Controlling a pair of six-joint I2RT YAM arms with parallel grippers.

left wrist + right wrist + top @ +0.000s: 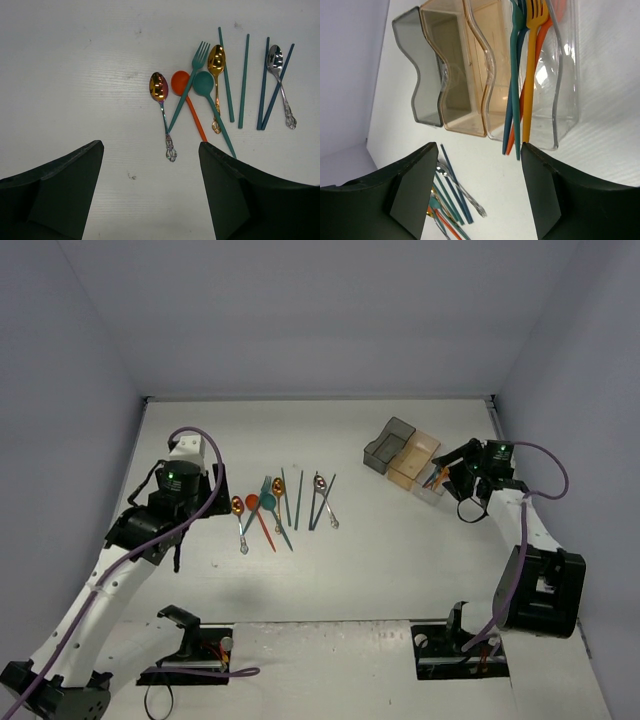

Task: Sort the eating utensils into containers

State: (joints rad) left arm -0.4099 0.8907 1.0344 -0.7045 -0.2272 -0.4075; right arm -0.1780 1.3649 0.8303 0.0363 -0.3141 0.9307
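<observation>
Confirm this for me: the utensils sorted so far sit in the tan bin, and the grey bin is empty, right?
Not quite. The utensils are in the clear bin, not the tan bin, as the right wrist view shows. The grey bin is empty, as you said.

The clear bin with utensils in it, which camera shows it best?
The right wrist view: the clear bin is close and large, teal and orange utensils inside. The top external view shows it tiny and faint at the row's right end. The left wrist view misses it.
</observation>
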